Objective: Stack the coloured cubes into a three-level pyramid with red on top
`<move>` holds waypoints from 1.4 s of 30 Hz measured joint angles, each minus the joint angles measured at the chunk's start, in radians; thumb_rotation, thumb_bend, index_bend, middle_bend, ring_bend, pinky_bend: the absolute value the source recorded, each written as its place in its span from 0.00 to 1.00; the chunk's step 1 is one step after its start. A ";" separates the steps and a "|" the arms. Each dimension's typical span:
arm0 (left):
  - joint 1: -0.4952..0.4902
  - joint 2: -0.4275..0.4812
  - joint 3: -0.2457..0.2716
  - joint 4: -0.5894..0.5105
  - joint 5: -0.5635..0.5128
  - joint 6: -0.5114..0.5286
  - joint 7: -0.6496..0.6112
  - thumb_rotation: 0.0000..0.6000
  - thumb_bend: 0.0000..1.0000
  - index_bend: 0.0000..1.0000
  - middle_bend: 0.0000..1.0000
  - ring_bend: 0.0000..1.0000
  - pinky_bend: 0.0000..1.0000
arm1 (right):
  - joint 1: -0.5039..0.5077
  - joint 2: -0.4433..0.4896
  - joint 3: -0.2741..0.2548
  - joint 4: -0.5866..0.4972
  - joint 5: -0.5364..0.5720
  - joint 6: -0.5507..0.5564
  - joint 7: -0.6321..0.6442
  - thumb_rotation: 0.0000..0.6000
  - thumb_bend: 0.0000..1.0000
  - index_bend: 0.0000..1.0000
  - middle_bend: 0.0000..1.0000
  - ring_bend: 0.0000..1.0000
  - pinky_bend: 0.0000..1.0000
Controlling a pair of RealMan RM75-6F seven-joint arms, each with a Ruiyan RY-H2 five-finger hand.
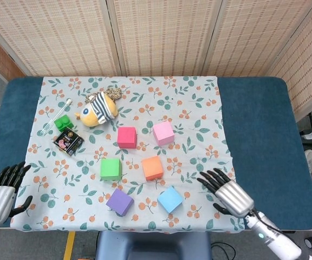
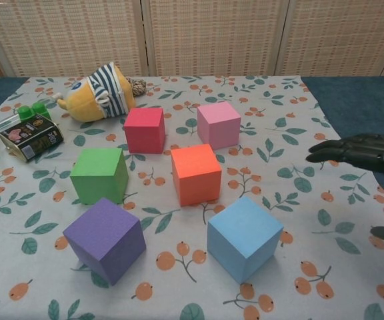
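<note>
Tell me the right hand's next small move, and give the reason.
Probably reach the right hand left to the blue cube, the nearest one. The hand is open and empty, all six cubes lie apart on the cloth, so no base row exists yet.

- We see cubes: red cube (image 1: 127,137), pink (image 1: 163,132), green (image 1: 110,169), orange (image 1: 153,168), purple (image 1: 119,202), blue (image 1: 170,200).
- We see a white cloth (image 1: 194,108) patterned with leaves and orange berries.

The right hand (image 1: 229,194) hovers with empty fingers (image 2: 339,149) spread; the left hand (image 1: 1,194) is empty, fingers apart.
</note>
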 measured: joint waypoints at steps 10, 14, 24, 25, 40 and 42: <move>0.004 0.015 0.002 0.006 0.005 0.008 -0.035 1.00 0.37 0.00 0.00 0.00 0.07 | 0.149 -0.118 0.100 -0.100 0.286 -0.252 -0.305 1.00 0.23 0.00 0.00 0.00 0.00; 0.009 0.022 0.002 0.007 0.006 0.019 -0.048 1.00 0.37 0.00 0.00 0.00 0.07 | 0.194 -0.174 0.121 -0.124 0.420 -0.290 -0.428 1.00 0.23 0.00 0.00 0.00 0.00; 0.019 0.034 0.004 0.005 0.010 0.033 -0.066 1.00 0.37 0.00 0.00 0.00 0.07 | 0.261 -0.244 0.104 -0.179 0.596 -0.248 -0.605 1.00 0.23 0.43 0.05 0.00 0.00; 0.019 0.034 0.004 0.005 0.010 0.032 -0.066 1.00 0.37 0.00 0.00 0.00 0.07 | 0.262 -0.251 0.102 -0.179 0.599 -0.233 -0.612 1.00 0.23 0.53 0.10 0.00 0.00; 0.025 0.049 0.004 -0.006 0.004 0.034 -0.082 1.00 0.37 0.00 0.00 0.00 0.07 | 0.235 -0.173 0.112 -0.266 0.675 -0.041 -0.572 1.00 0.23 0.86 0.32 0.11 0.11; 0.026 0.051 0.005 -0.007 0.006 0.035 -0.087 1.00 0.37 0.00 0.00 0.00 0.07 | 0.219 -0.152 0.123 -0.276 0.680 0.006 -0.553 1.00 0.23 0.86 0.33 0.11 0.11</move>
